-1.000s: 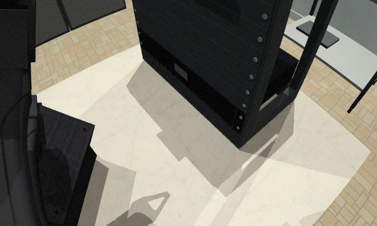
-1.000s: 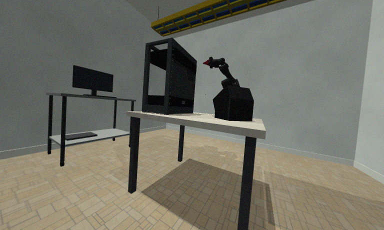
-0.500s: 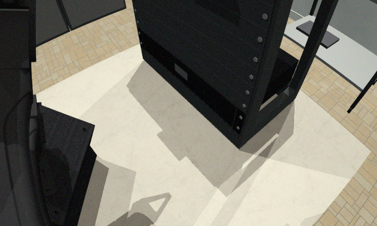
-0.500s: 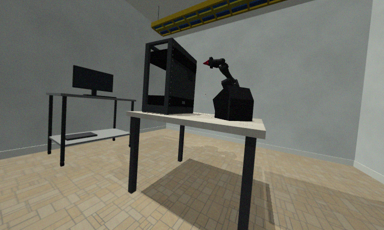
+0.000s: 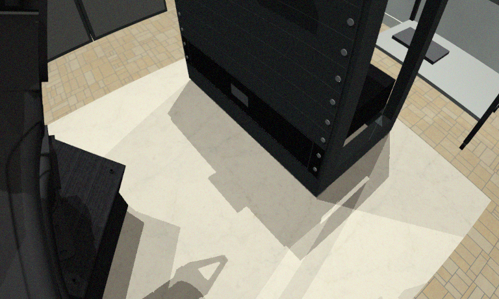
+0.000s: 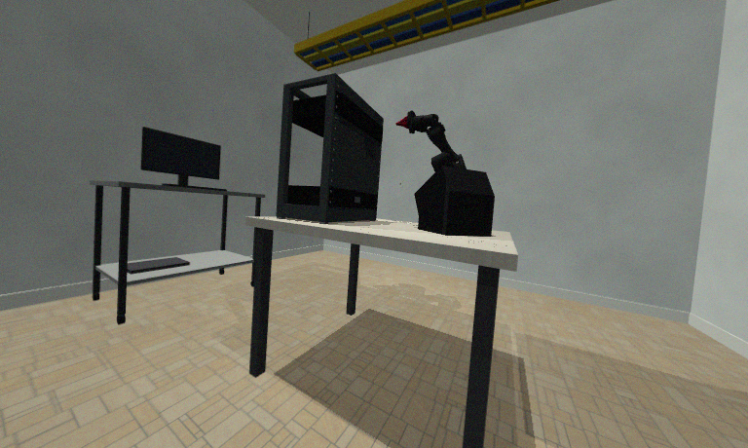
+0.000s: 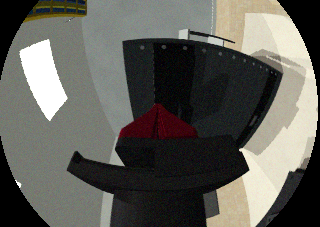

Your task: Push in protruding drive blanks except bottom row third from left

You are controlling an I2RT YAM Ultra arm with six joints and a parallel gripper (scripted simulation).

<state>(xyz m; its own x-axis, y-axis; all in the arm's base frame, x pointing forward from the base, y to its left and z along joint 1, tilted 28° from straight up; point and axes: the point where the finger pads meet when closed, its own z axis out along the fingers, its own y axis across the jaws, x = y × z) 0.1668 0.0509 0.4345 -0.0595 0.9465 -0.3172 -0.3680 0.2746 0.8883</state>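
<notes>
The black rack (image 6: 329, 148) stands on the white table, its front facing the arm. In the top view the rack front (image 5: 272, 71) shows dark panels with a small grey plate (image 5: 239, 94) low down; I cannot make out single drive blanks. My gripper (image 6: 402, 122) has red fingertips, is shut and empty, and hovers near the height of the rack's upper front, a short gap away from it. In the wrist view the red tips (image 7: 158, 122) point at the rack front (image 7: 200, 94).
The arm's black base block (image 6: 455, 202) sits on the table's right part and shows in the top view (image 5: 84, 207). A side desk with a monitor (image 6: 179, 156) stands behind to the left. The table edge (image 6: 441, 250) runs close to the base.
</notes>
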